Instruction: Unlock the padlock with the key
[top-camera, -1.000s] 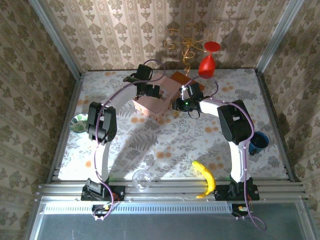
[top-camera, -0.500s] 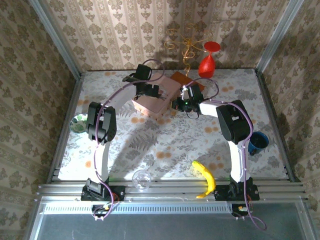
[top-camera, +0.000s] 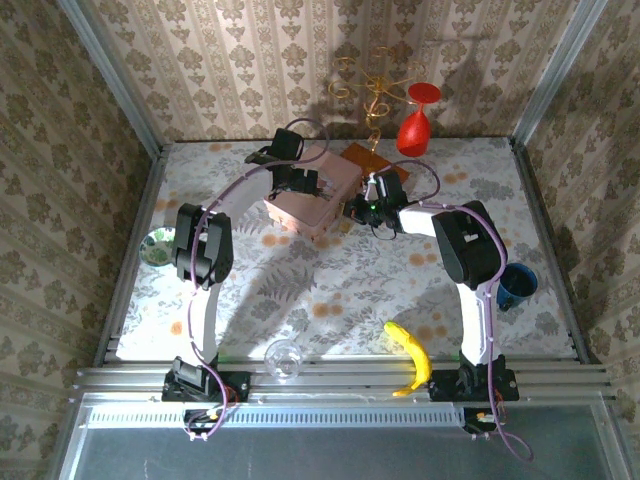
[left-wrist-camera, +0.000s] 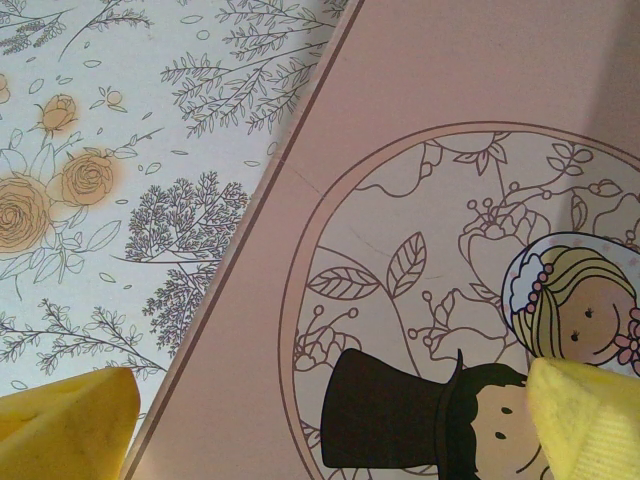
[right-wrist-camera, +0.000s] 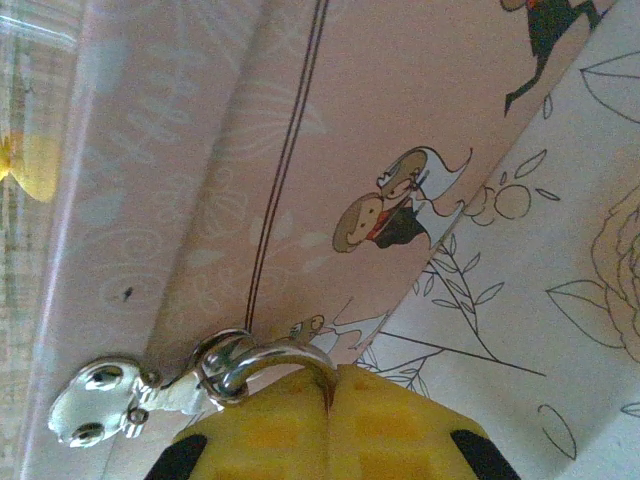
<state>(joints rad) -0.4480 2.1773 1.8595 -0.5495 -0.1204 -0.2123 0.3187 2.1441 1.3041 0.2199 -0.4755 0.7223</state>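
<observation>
looking down from the top external view, the pink box (top-camera: 303, 216) was seen at the far middle of the table (top-camera: 330, 290), with both arms reached out to it. the left gripper (top-camera: 303, 184) was poised above the lid, and the right gripper (top-camera: 363, 207) was brought in against the box's right edge, where the padlock hung; the lock itself was too small to be made out from that height.

from the left wrist, the yellow fingertips (left-wrist-camera: 68, 420) were seen spread wide apart, nothing being held between them. they were hung over the lid of the box (left-wrist-camera: 480, 100), near its edge. this placing was judged to be a readiness to press down and steady the box.

from the right wrist, the pads of the right gripper (right-wrist-camera: 330, 425) were seen pressed together. the pale shackle of the padlock (right-wrist-camera: 290, 358) was seen curving up out of the seam between them and passing through the ring of the silver hasp (right-wrist-camera: 95, 400) on the side of the box (right-wrist-camera: 350, 120). the brass body was hidden behind the pads, so the lock was judged to be clamped there, held firm against the hasp so that it could not swing while being unlocked.
</observation>
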